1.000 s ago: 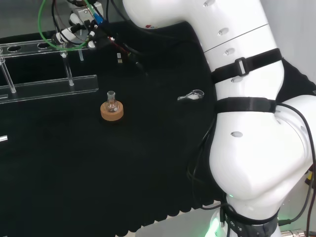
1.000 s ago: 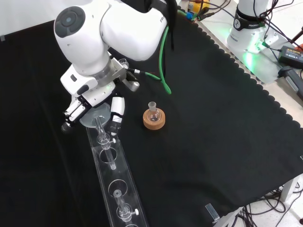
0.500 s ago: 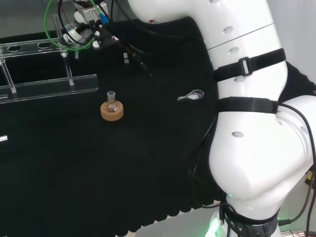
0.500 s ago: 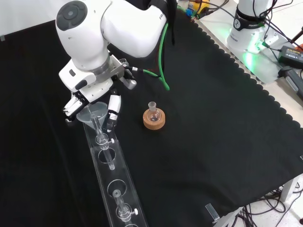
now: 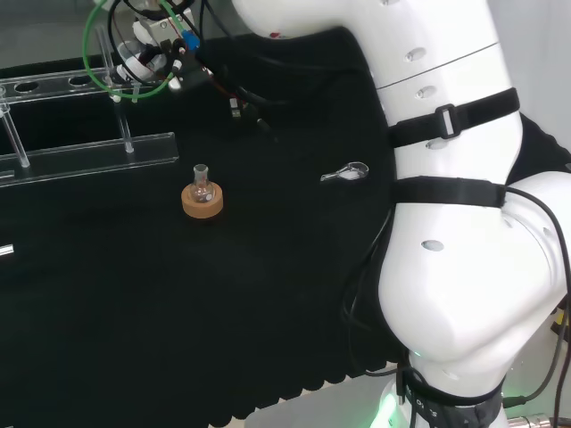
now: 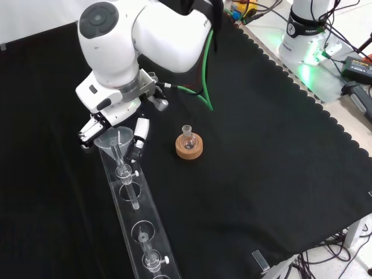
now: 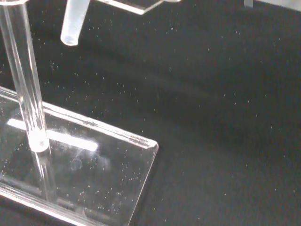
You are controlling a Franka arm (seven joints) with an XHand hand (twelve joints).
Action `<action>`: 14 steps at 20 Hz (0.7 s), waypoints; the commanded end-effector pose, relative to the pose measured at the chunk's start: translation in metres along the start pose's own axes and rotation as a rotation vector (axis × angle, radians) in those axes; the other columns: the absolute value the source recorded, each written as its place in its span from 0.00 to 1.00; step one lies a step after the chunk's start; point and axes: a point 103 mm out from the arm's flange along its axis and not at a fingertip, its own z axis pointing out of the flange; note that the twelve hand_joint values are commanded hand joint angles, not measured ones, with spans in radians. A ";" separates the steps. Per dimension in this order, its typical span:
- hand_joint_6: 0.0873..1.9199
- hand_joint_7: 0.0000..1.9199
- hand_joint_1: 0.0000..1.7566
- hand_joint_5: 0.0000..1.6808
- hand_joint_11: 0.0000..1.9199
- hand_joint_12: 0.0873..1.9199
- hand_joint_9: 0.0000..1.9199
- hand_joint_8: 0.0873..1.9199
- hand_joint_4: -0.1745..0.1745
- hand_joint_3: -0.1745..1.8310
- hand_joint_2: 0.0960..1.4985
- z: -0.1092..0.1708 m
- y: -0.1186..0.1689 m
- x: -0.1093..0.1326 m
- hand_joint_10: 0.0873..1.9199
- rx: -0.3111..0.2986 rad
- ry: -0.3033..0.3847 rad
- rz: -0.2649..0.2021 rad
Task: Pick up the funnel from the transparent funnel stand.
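Black-and-white hand [image 6: 138, 131] closed on the clear funnel [image 6: 114, 139]: dark-tipped fingers [image 6: 92, 130] on one side of the cone in the front view, thumb on the other. Holds the cone clear above the top plate of the transparent funnel stand [image 6: 146, 235], at the stand's far end. Stem trailing down toward the first hole; from the front, cannot tell whether the tip is out yet. Seen from the wrist, stem tip [image 7: 70, 35] hanging just below the edge of the upper plate and well above the base plate [image 7: 99, 155], so probably not free of the hole.

Compared with a second ago: hand and wrist higher, and the cone no longer seated low against the plate but raised with the fingers. Means the grasp is made and the lift is under way, most of the task done. Still wants a straight upward pull until the stem clears the hole; any sideways drift could jam the stem against the plate or tip the stand.

Farther out, little change: small flask [image 6: 186, 137] upright in its cork ring [image 6: 190, 149] just beside the stand, the stand itself shifted slightly on the black counter [image 6: 273, 151].
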 end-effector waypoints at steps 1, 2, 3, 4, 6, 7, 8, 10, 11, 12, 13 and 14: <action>0.71 0.44 0.52 0.24 0.99 0.56 0.78 0.90 0.00 0.21 0.67 -0.026 -0.009 -0.003 0.67 -0.148 -0.009 -0.026; 0.71 0.44 0.52 0.25 0.99 0.56 0.78 0.90 0.00 0.21 0.67 -0.032 -0.011 -0.005 0.67 -0.160 -0.002 -0.025; 0.71 0.45 0.53 0.26 0.99 0.56 0.79 0.89 0.00 0.21 0.67 -0.038 -0.013 -0.008 0.66 -0.175 0.004 -0.023; 0.71 0.46 0.54 0.27 1.00 0.56 0.79 0.89 0.00 0.21 0.67 -0.045 -0.015 -0.012 0.66 -0.195 0.012 -0.022; 0.70 0.47 0.55 0.28 1.00 0.57 0.80 0.88 0.00 0.22 0.66 -0.054 -0.017 -0.017 0.66 -0.219 0.025 -0.018; 0.70 0.47 0.55 0.29 1.00 0.57 0.81 0.88 0.00 0.22 0.66 -0.058 -0.019 -0.021 0.65 -0.238 0.039 -0.016; 0.70 0.48 0.55 0.29 1.00 0.57 0.81 0.88 0.00 0.22 0.66 -0.063 -0.020 -0.024 0.65 -0.250 0.052 -0.013; 0.70 0.48 0.55 0.30 1.00 0.58 0.82 0.88 0.00 0.22 0.66 -0.075 -0.024 -0.030 0.65 -0.271 0.073 -0.006; 0.70 0.49 0.55 0.31 1.00 0.58 0.82 0.88 0.00 0.22 0.66 -0.084 -0.026 -0.033 0.65 -0.282 0.072 -0.001; 0.70 0.49 0.55 0.31 1.00 0.58 0.83 0.88 0.00 0.23 0.66 -0.088 -0.028 -0.035 0.65 -0.288 0.070 0.001; 0.70 0.49 0.55 0.31 1.00 0.58 0.83 0.88 0.00 0.23 0.66 -0.101 -0.033 -0.042 0.65 -0.300 0.068 -0.005; 0.70 0.49 0.55 0.32 1.00 0.58 0.83 0.88 0.00 0.23 0.66 -0.109 -0.038 -0.046 0.64 -0.308 0.059 -0.001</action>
